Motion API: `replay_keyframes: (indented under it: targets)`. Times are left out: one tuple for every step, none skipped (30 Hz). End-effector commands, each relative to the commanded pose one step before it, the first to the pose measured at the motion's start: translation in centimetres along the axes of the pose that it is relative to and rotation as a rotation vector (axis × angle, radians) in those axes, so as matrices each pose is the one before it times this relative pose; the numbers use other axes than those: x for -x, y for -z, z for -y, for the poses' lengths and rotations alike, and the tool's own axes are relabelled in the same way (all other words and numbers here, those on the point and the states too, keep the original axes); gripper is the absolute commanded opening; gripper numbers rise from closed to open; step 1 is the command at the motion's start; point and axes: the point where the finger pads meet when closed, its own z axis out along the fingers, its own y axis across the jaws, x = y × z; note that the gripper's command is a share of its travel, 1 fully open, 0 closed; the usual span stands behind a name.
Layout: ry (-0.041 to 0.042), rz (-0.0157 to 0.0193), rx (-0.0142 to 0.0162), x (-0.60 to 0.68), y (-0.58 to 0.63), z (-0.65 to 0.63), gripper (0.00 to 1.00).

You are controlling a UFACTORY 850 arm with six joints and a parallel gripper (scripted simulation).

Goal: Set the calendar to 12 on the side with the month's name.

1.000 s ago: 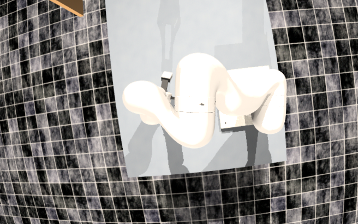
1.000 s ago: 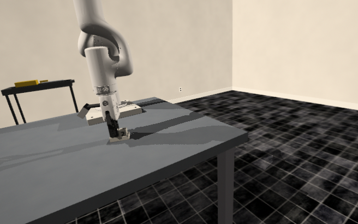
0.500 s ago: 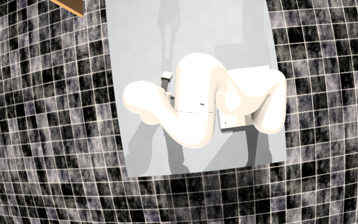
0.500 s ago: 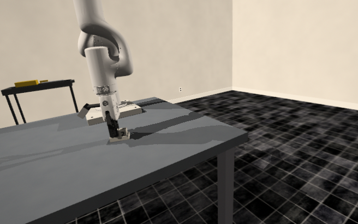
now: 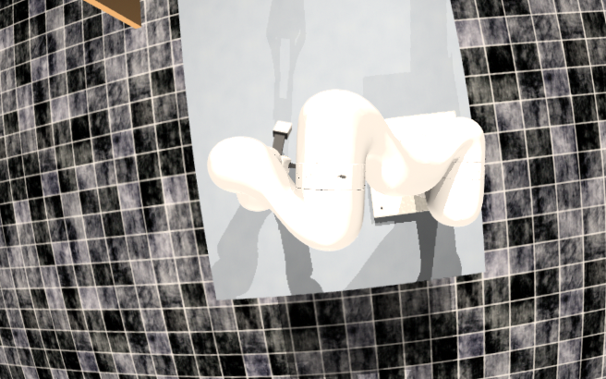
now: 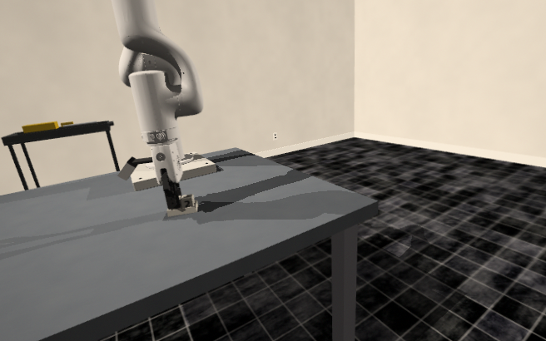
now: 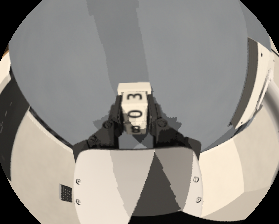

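Calendar (image 6: 183, 210): low on the table (image 6: 266, 203), just in front of the base (image 6: 207, 167).

Top view. Hidden whole under the arm (image 5: 333, 169). Counted here: one arm, one table; no cube, no tray to be seen.

Exterior view. Gripper (image 6: 174, 204) down into the tray (image 6: 176, 214), pinching a cube beside the cube (image 6: 187, 203) whose "2" faces outward. Tray seemingly flat on the table. Counted: one tray, one gripper, one cube plain, the pinched one mostly covered by the fingers (image 6: 171, 195).

Wrist view. Pale cube between the dark fingers, digits resembling "0" and "3" on its near faces, though too blurred to be sure. Counted: two cubes, two fingers.

Likely faults from here:
- Tray dragged or tipped, if the cube rubs its wall on lifting.
- Neighbour "2" nudged or toppled by a fingertip.
- Cube slipping while turned, if gripped near an edge.
- Wrong or inverted digit set down facing the month side.
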Motion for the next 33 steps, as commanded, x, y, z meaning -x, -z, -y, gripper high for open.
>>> replay_keyframes:
  targets:
    - [-0.00004, 0.0004, -0.00192, 0.02, 0.599, 0.098, 0.27]
    - [0.0, 0.0, 0.0, 0.0, 0.374, 0.0, 0.27]
    - [0.0, 0.0, 0.0, 0.0, 0.469, 0.0, 0.27]
    - [0.0, 0.0, 0.0, 0.0, 0.557, 0.0, 0.27]
    - [0.0, 0.0, 0.0, 0.0, 0.635, 0.0, 0.27]
    - [0.0, 0.0, 0.0, 0.0, 0.698, 0.0, 0.27]
    - [0.0, 0.0, 0.0, 0.0, 0.0, 0.0, 0.27]
    - [0.0, 0.0, 0.0, 0.0, 0.0, 0.0, 0.27]
    - [0.0, 0.0, 0.0, 0.0, 0.744, 0.0, 0.27]
    - [0.0, 0.0, 0.0, 0.0, 0.771, 0.0, 0.27]
    - [0.0, 0.0, 0.0, 0.0, 0.777, 0.0, 0.27]
    - [0.0, 0.0, 0.0, 0.0, 0.762, 0.0, 0.27]
    - [0.0, 0.0, 0.0, 0.0, 0.727, 0.0, 0.27]
    - [0.0, 0.0, 0.0, 0.0, 0.671, 0.0, 0.27]
    - [0.0, 0.0, 0.0, 0.0, 0.597, 0.0, 0.27]
    - [0.0, 0.0, 0.0, 0.0, 0.509, 0.0, 0.27]
    - [0.0, 0.0, 0.0, 0.0, 0.41, 0.0, 0.27]
    - [0.0, 0.0, 0.0, 0.0, 0.307, 0.0, 0.27]
    - [0.0, 0.0, 0.0, 0.0, 0.206, 0.0, 0.27]
    - [0.0, 0.0, 0.0, 0.0, 0.116, 0.0, 0.27]
    - [0.0, 0.0, 0.0, 0.0, 0.047, 0.0, 0.27]
    - [0.0, 0.0, 0.0, 0.0, 0.007, 0.0, 0.27]
    - [0.0, 0.0, 0.0, 0.0, 0.0, 0.0, 0.27]
    - [0.0, 0.0, 0.0, 0.0, 0.0, 0.0, 0.27]
    - [0.0, 0.0, 0.0, 0.0, 0.0, 0.0, 0.27]
    - [0.0, 0.0, 0.0, 0.0, 0.0, 0.0, 0.27]
    - [0.0, 0.0, 0.0, 0.0, 0.0, 0.0, 0.27]
    - [0.0, 0.0, 0.0, 0.0, 0.0, 0.0, 0.27]
    - [0.0, 0.0, 0.0, 0.0, 0.0, 0.0, 0.27]
    - [0.0, 0.0, 0.0, 0.0, 0.0, 0.0, 0.27]
    - [-0.00007, 0.0, 0.0, 0.0, 0.0, 0.0, 0.27]
    - [-0.0005, 0.0, 0.0, 0.002, 0.0, 0.0, 0.27]
    - [-0.00132, 0.0, 0.0, 0.005, 0.0, 0.001, 0.27]
